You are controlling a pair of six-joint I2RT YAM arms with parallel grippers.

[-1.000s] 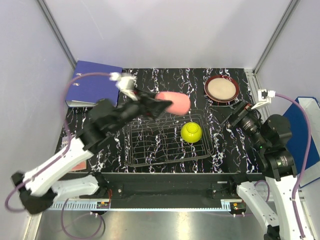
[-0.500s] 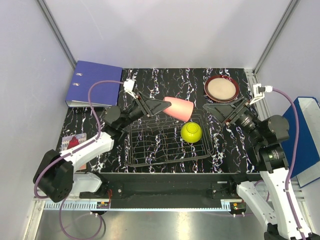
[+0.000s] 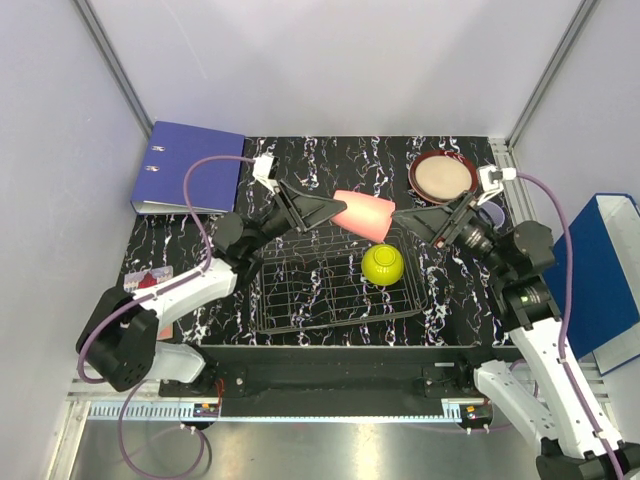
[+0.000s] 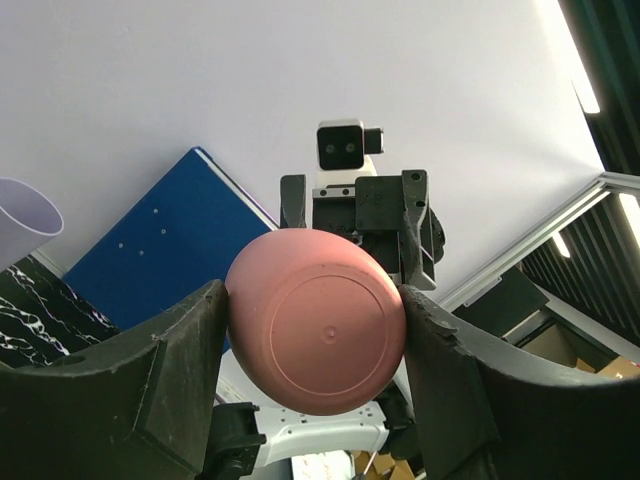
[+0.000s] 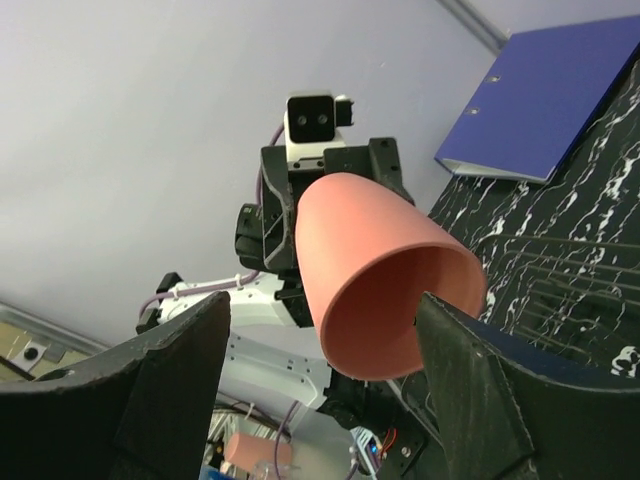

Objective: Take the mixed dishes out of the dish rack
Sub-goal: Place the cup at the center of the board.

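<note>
- Black marbled table [image 3: 330, 160] under grey walls, with the blue binder [image 3: 188, 167] at the upper left of the top view and the dish rack [image 3: 330, 290] at centre.
- Over the last second my left gripper [image 3: 332, 209] has carried the pink cup [image 3: 362, 213] a little right, so it sits in the air above the rack's far edge, lying on its side.
- Its jaws are closed on the cup's base end. The left wrist view shows the round bottom [image 4: 315, 340] squeezed between both fingers.
- The bigger change is my right gripper [image 3: 418, 228]. It has swung in from the right edge, and its tips are now just beside the cup's rim.
- It is spread wide and carries nothing. In its own view the cup's mouth [image 5: 385, 280] faces the camera between the parted fingers.
- I read this as a handover being lined up. The cup is out of the rack but not yet set down.
- A yellow-green bowl [image 3: 383, 264] is in the rack's right end, still to be unloaded.
- One dark-red-rimmed plate [image 3: 443, 177] lies on the table at the upper right.
</note>
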